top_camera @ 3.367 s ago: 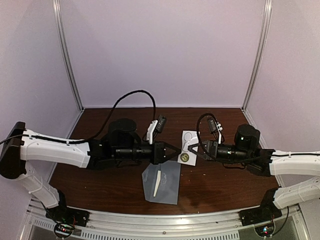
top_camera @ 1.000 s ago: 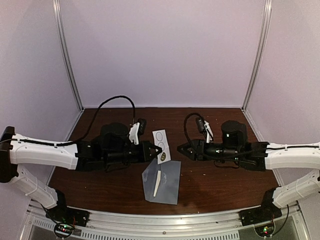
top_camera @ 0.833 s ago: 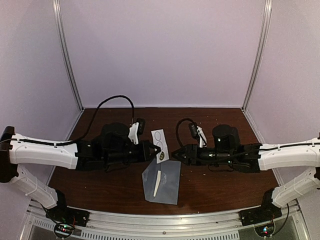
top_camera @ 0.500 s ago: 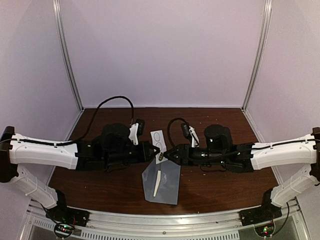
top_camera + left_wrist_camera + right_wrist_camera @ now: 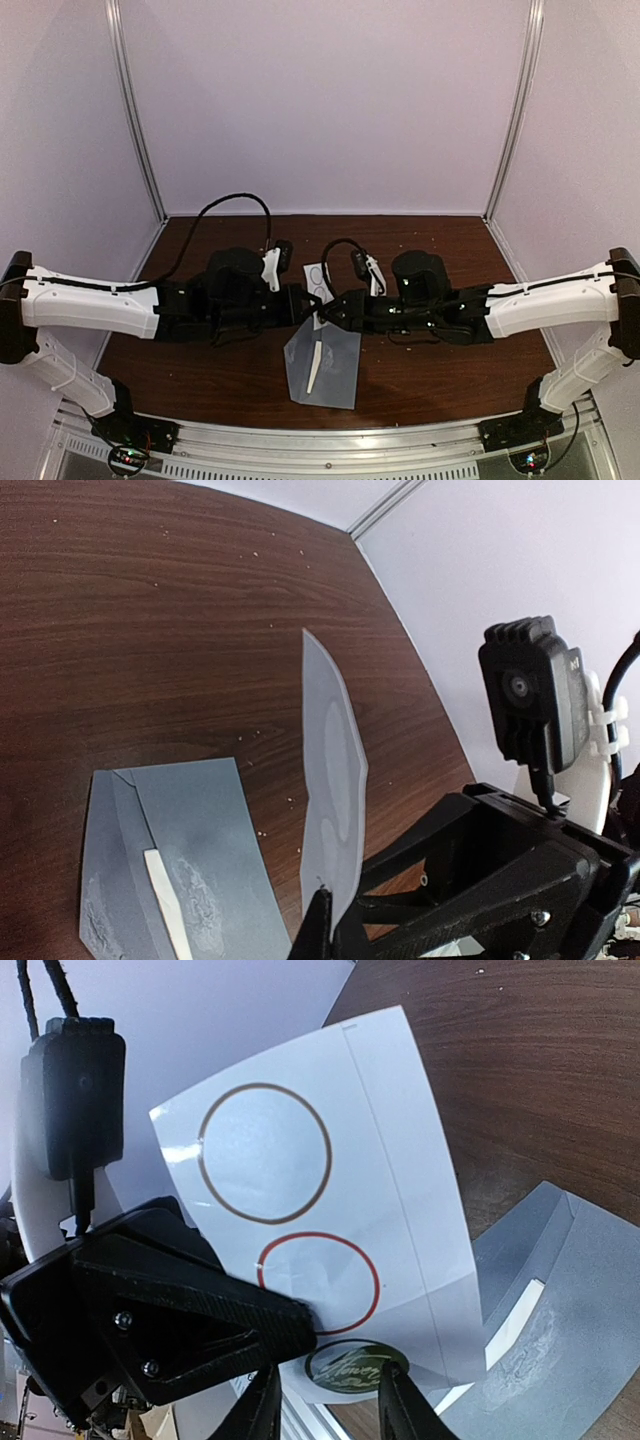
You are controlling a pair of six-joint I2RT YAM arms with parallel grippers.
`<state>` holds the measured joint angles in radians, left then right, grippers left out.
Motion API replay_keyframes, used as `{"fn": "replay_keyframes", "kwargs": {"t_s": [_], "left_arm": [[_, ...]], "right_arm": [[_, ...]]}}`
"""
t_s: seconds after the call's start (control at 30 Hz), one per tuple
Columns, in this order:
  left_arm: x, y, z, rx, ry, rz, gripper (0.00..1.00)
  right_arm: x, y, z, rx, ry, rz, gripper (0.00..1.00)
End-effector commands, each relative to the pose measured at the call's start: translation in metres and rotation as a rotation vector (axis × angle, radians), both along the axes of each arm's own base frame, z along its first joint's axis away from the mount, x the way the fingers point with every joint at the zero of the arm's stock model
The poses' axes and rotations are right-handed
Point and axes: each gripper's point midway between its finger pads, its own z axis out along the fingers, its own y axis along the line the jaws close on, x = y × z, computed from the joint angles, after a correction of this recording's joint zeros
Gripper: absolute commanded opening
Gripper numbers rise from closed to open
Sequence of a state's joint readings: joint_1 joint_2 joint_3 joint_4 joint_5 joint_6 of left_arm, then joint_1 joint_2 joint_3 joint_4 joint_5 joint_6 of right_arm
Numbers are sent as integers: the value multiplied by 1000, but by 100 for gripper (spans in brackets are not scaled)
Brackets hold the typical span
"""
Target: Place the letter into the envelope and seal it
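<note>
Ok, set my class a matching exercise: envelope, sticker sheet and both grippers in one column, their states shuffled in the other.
1 envelope
2 sticker sheet
3 left gripper
4 right gripper

A jaws apart, either side of the round sticker
B flat on the table
C jaws shut on the sheet
D held upright in the air

Pairs: 1-B, 2-D, 3-C, 4-A

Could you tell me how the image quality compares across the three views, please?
Top external view: even, soft light, coarse detail; the sticker sheet is too small to read. Left wrist view: table grain crisp, envelope sharp, sheet seen edge-on. Right wrist view: sheet's circles sharp, slight sheen at its left edge, no heavy glare.
</note>
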<state>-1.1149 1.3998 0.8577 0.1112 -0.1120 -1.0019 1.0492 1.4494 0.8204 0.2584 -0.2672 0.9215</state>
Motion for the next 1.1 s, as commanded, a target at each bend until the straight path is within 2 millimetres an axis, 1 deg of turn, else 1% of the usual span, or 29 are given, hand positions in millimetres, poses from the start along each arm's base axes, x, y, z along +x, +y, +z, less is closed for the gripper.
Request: {"fn": "replay_keyframes", "kwargs": {"t_s": [0.0,0.1,0.23,0.47,0.67,0.9,1.07], "left_arm": [[2,-7,16,-35,-30,-1,0],[2,-8,17,-37,-32,-4,0],[1,-9,15,-35,-29,-11,0],[1,-10,17,-36,-32,-12,0],[0,-11,18,-39,-33,-13,0],[0,-12,17,-37,-33,-17,0],[1,-12,17,-36,-35,-17,0]], "right_arm": [[2,7,10,24,-1,-10,33],[4,7,5,14,14,-19,32],[5,8,4,18,21,-24,32],[6,9,-2,1,34,-29,28],[6,9,-5,-6,36,-32,24],[7,9,-5,-7,36,-33,22],[8,9,-4,-5,36,-37,17]]}}
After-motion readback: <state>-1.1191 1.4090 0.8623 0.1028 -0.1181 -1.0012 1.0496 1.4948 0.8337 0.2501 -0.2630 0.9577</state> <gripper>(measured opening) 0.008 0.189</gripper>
